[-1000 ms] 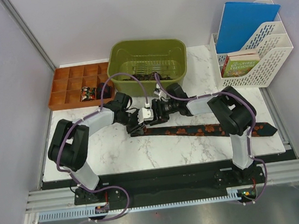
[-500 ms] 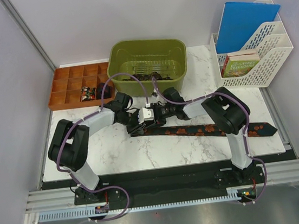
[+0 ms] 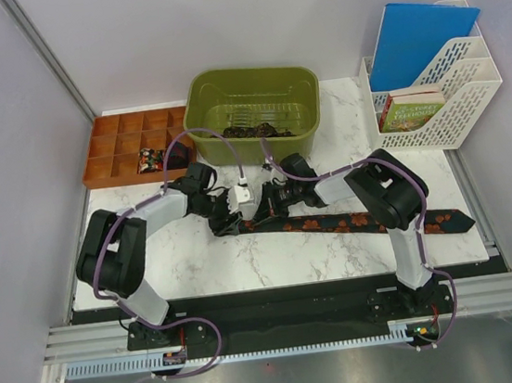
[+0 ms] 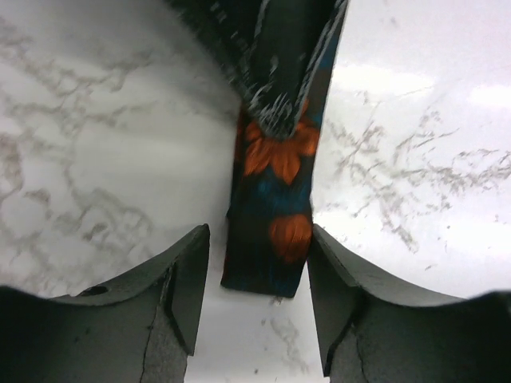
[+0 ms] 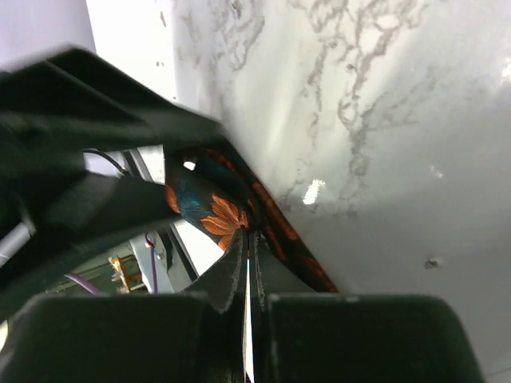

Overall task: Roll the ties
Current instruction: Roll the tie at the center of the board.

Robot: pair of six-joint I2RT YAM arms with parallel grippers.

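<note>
A dark tie point(image 3: 362, 221) with orange flowers lies flat across the marble table, its wide end at the right. Both grippers meet over its narrow left end. In the left wrist view that narrow end point(image 4: 271, 239) lies between the jaws of my left gripper point(image 4: 257, 275), which stands open with its fingers point(image 4: 188, 279) on either side of the cloth. My left gripper point(image 3: 225, 219) is just left of my right gripper point(image 3: 260, 208). In the right wrist view my right gripper point(image 5: 249, 239) is shut, its tips pinching a fold of the tie point(image 5: 207, 211).
A green bin point(image 3: 307, 115) holding more dark ties stands behind the grippers. An orange compartment tray point(image 3: 115, 148) sits at the back left. A white file rack point(image 3: 451, 107) with a blue folder and a book stands at the back right.
My left gripper has opened, letting go of the tie's narrow end, and shifted a little left. My right gripper has come down and shut on the tie.
</note>
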